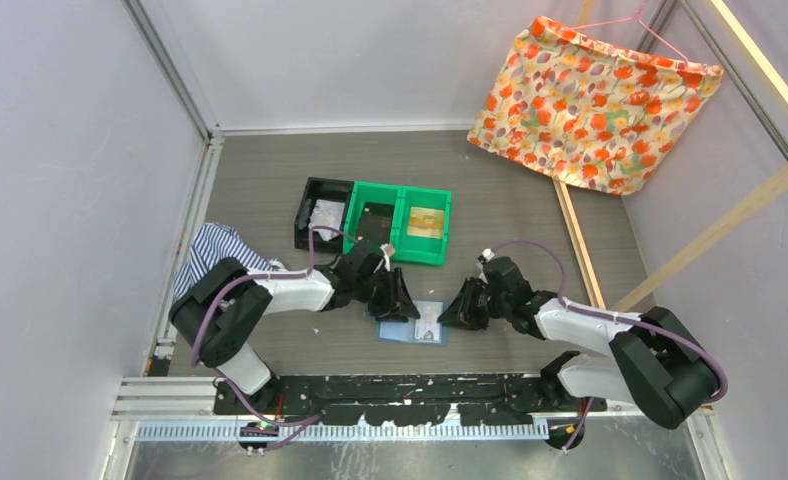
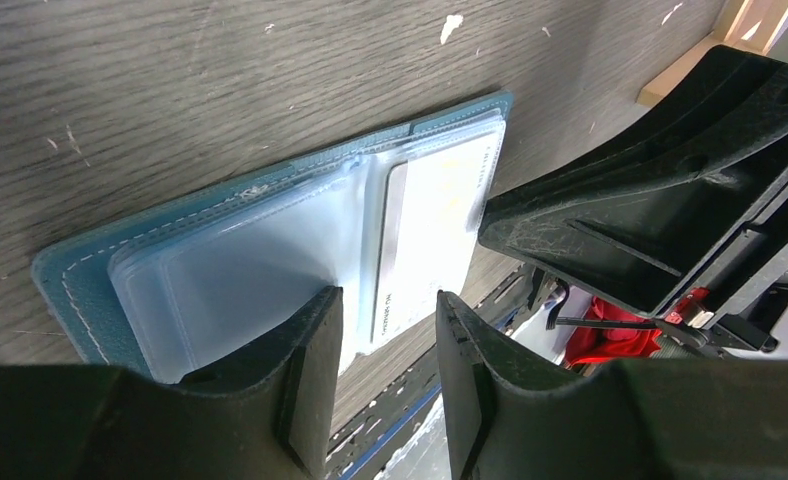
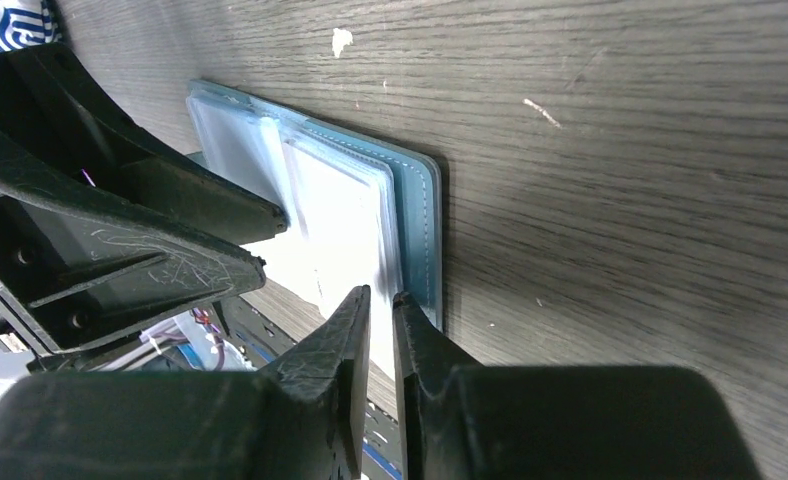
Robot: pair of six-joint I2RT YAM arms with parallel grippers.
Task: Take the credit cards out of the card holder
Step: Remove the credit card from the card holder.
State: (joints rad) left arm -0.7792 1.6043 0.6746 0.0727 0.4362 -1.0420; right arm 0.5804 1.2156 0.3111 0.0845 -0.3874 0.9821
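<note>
Lying at right pincer (image 3: 380,300): card holder (image 3: 422,200)

Teal card holder (image 2: 70,285) — whitish credit card (image 2: 438,222), green bins (image 1: 398,214), orange floral cloth (image 1: 595,100) — blue-striped fabric (image 1: 210,252).

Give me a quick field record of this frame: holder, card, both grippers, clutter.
card holder: open flat on the table, clear sleeves up, between the two grippers
whitish card: inside a sleeve on the holder's right half
left gripper: jaws apart, over the holder's middle
right gripper: jaws nearly closed at the edge of the right-hand sleeves; grip unclear
clutter: green bins and black bin behind the holder; striped cloth at left; floral cloth hanging back right
</note>
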